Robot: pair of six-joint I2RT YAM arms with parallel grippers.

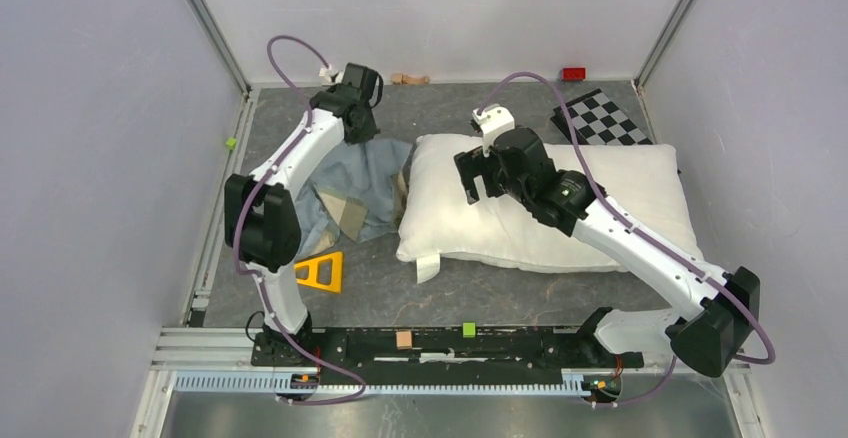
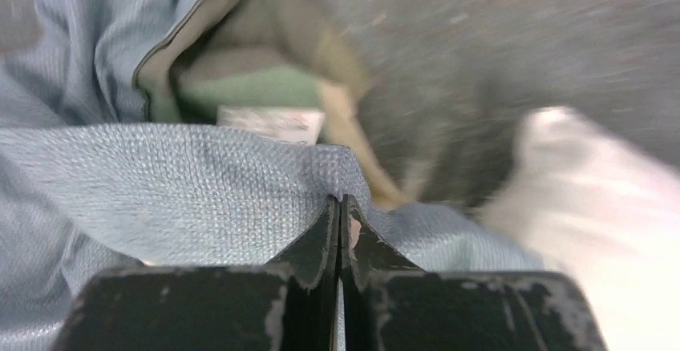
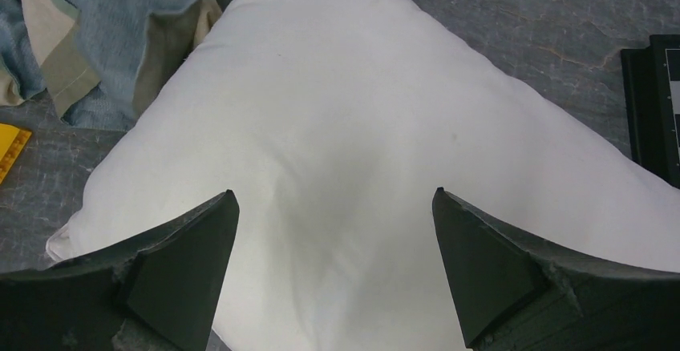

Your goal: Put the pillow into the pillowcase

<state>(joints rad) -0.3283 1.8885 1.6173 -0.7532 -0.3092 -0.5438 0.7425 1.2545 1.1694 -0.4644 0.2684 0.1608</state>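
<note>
From the top view, the pillow (image 1: 455,220) is lying across the middle and right of the table (image 1: 480,298), nearer the far edge. Its left end is touching the pillowcase (image 1: 362,186), which is sitting crumpled toward the far left corner. The left pincer (image 1: 358,136) is reaching down onto the far edge of that cloth. The right pincer (image 1: 476,186) is hanging over the pillow's left half.

In the left wrist view, the left pincer (image 2: 342,203) is pressing its jaws flat together on a thin fold of the pillowcase (image 2: 184,183), right at the hem. Beyond it the mouth is gaping a little, showing green and beige lining. The pillow (image 2: 597,207) is showing as a white blur to the right.

In the right wrist view, the right pincer (image 3: 333,199) is standing wide apart, gripping nothing, above a corner of the pillow (image 3: 345,110). The pillowcase (image 3: 120,6) is lying just past that corner.

The pillow is probably handling light, soft and springy: it will likely squash under a pinch and sag when lifted by one point. A corner or a bunched handful near the left end is looking like the best hold. The pillowcase is limp, so a single-layer grip at the hem should be holding the mouth open.
</note>
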